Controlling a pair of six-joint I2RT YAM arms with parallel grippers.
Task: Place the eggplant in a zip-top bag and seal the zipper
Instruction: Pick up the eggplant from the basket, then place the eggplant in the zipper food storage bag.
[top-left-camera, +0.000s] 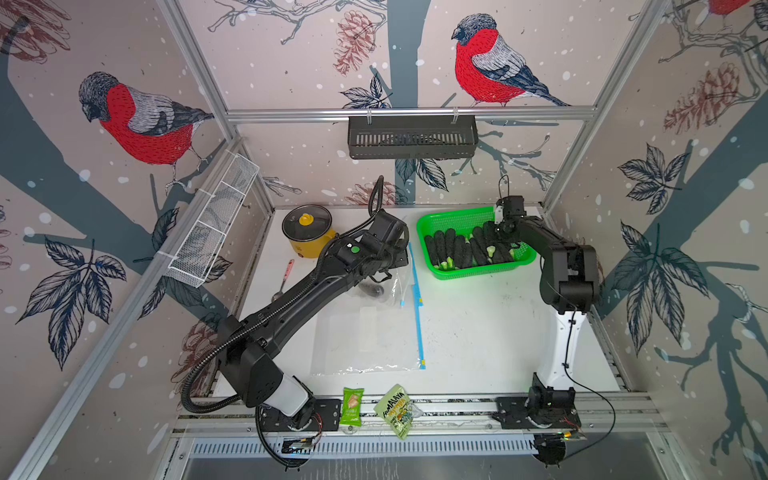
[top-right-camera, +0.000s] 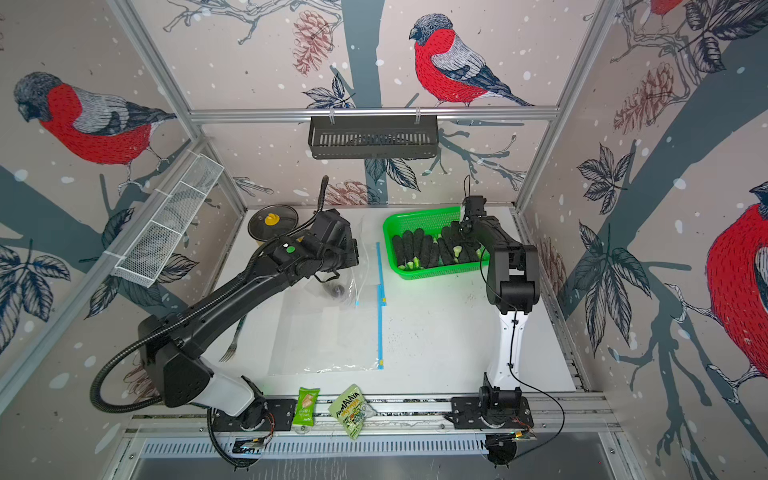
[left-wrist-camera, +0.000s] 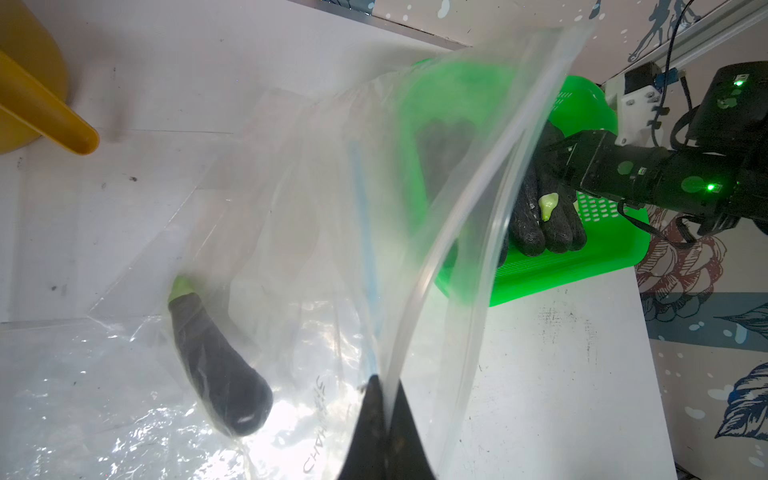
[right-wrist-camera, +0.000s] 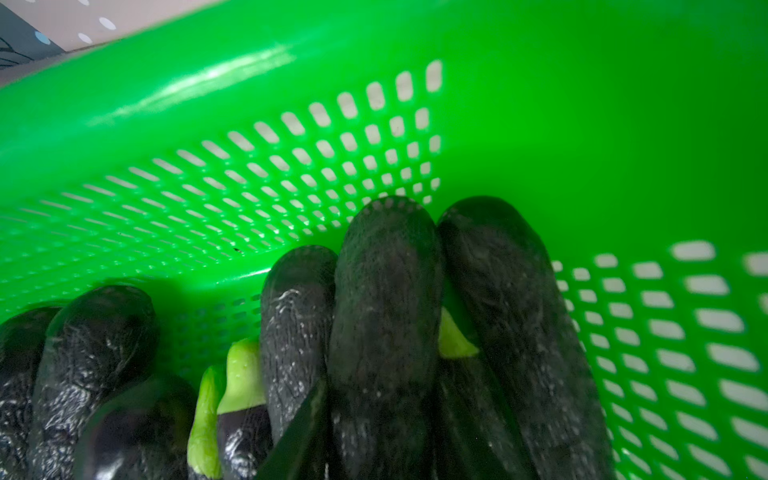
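A clear zip-top bag (top-left-camera: 365, 332) (top-right-camera: 328, 336) lies mid-table, its blue zipper strip (top-left-camera: 417, 307) facing the basket. One dark eggplant (top-left-camera: 374, 291) (left-wrist-camera: 216, 365) with a green stem lies inside it. My left gripper (left-wrist-camera: 384, 390) is shut on the bag's upper mouth edge and holds it raised, so the mouth gapes. My right gripper (right-wrist-camera: 386, 382) reaches down into the green basket (top-left-camera: 457, 214) (right-wrist-camera: 623, 124). Its fingers press both sides of one eggplant (right-wrist-camera: 386, 291) in the pile of several eggplants (top-left-camera: 457, 249).
A yellow pot (top-left-camera: 307, 232) with a glass lid stands at the back left, and a spoon (top-left-camera: 284, 278) lies beside the left arm. Two green snack packets (top-left-camera: 352, 405) (top-left-camera: 397, 409) lie on the front rail. A wire rack and a black shelf hang on the walls.
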